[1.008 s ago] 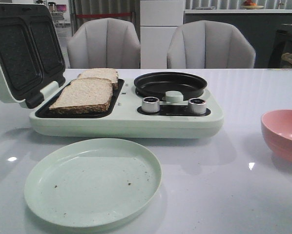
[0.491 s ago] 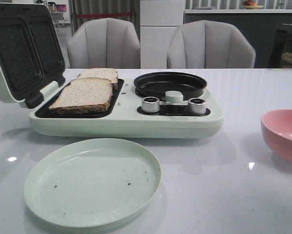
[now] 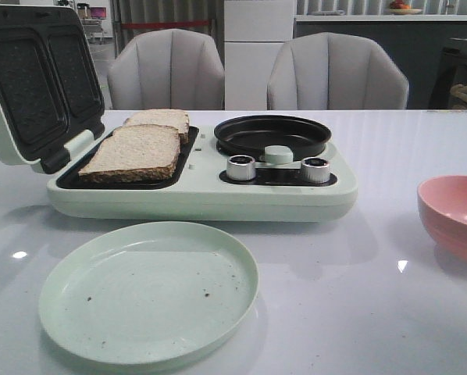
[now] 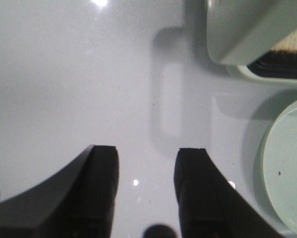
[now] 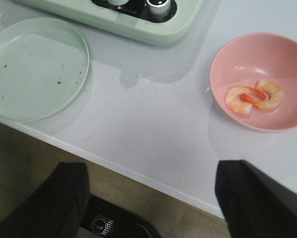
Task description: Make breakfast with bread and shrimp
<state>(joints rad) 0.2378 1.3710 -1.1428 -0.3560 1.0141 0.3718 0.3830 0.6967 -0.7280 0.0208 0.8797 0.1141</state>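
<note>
Nearest on the desk is a pale green plate, bare but for a few dark crumbs. To its right, near the desk's edge, sits a pink bowl; the right wrist view shows the shrimp curled inside it. The right gripper hangs over the desk's near edge with its fingers spread wide and nothing between them, the shrimp lying ahead of it and well apart. Behind the plate stands the green maker, its lid tipped open at the left. The bread lies on the maker's dark grill, one slice in front and the second just behind it. A black pan sits on the maker's right side above two knobs. The left gripper is over bare desk beside the maker's corner, fingers apart and empty, the bread barely visible at the frame's edge. Two chairs stand beyond.
</note>
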